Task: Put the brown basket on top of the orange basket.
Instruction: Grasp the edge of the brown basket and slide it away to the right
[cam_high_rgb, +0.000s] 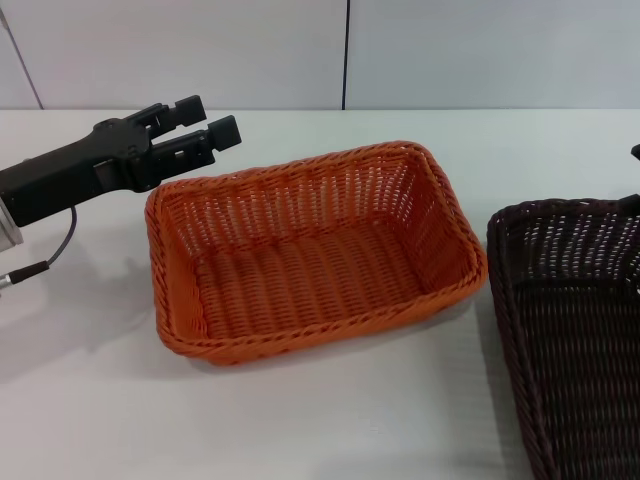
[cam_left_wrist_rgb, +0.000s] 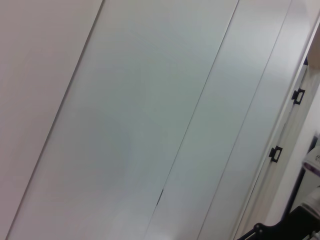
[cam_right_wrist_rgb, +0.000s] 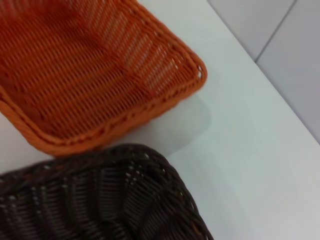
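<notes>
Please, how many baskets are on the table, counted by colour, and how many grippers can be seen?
Orange basket: 1
Brown basket: 1
Grippers in view: 2, the left gripper, raised beside the orange basket, and a bit of the right one at the right edge
Total: 2 baskets and 2 grippers, 4 things on or over the white table

the orange basket (cam_high_rgb: 310, 255) is woven of plastic-looking wicker strands with a braided rim, ribbed and rough to the eye, with a faint sheen on the strands; the brown basket (cam_high_rgb: 575, 340) has the same ribbed weave in dark strands that catch small glints of light. the white surface (cam_high_rgb: 330, 420) under them is smooth with a soft, low sheen. the left pincer (cam_high_rgb: 215, 122) looks like matt black moulded plastic, and the wall panels (cam_left_wrist_rgb: 150, 120) behind are smooth and matt.
</notes>
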